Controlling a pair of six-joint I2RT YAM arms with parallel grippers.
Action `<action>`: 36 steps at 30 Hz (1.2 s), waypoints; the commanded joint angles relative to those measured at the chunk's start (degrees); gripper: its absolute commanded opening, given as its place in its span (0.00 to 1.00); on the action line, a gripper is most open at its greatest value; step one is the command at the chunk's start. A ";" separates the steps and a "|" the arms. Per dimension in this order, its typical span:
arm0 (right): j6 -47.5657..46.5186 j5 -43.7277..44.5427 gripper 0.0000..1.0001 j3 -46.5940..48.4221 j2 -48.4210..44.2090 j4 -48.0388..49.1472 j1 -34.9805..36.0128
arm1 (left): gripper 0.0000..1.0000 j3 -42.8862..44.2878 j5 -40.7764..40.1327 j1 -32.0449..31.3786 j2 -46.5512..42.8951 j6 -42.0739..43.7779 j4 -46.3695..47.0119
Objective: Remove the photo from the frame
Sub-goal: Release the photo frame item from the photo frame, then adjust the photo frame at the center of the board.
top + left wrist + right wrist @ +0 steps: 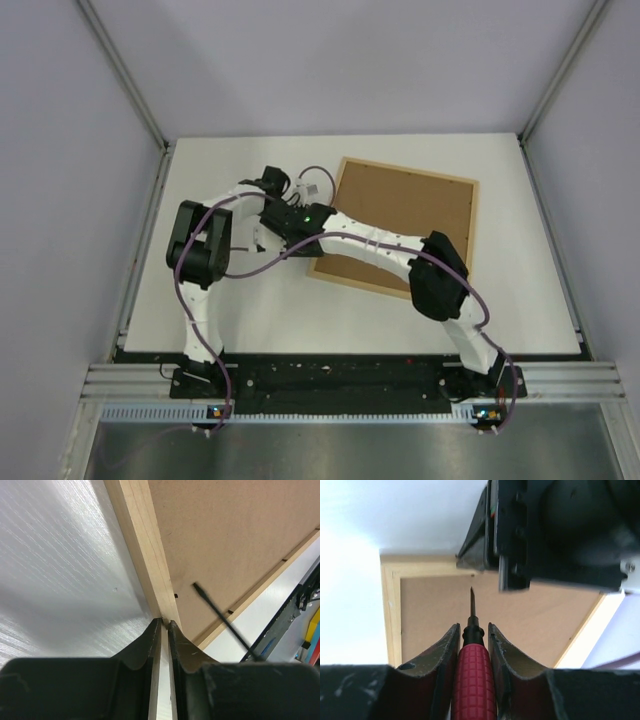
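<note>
The frame lies back-up on the white table, right of centre and turned a little askew. Its opening is filled edge to edge by the brown backing board, which sits inside the pale wooden rim. Small dark tabs show along the rim's inner edge. The photo is hidden; only the board shows within the frame.

Both arms reach to the frame's left side. In the left wrist view, the left gripper has its fingers drawn nearly together on either side of the wooden rim, pinching it near a corner.

The right gripper is clamped on a screwdriver with a red ribbed handle. The thin dark shaft points out over the backing board near the rim, just beside the left gripper's black body.
</note>
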 commanded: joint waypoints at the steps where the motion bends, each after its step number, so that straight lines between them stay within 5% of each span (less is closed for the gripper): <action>1: -0.91 1.43 0.00 -5.87 -11.89 3.26 -0.26 | 0.18 2.10 1.68 -0.34 0.23 0.03 -1.04; 10: 3.57 -9.80 0.00 -19.06 -28.95 5.10 -8.95 | 0.39 7.45 1.69 0.98 -0.38 0.74 -3.32; 18: 4.99 -25.72 0.00 -36.45 -41.26 17.13 -23.63 | 0.41 16.24 -7.27 -2.97 3.74 2.49 -9.82; 26: 7.53 -32.23 0.00 -47.28 -44.61 28.30 -31.29 | 0.43 18.80 -15.71 -6.67 4.71 4.43 -14.04; 36: 8.15 -33.72 0.00 -50.89 -44.17 30.51 -31.91 | 0.48 18.71 -29.24 -11.24 4.18 5.13 -16.77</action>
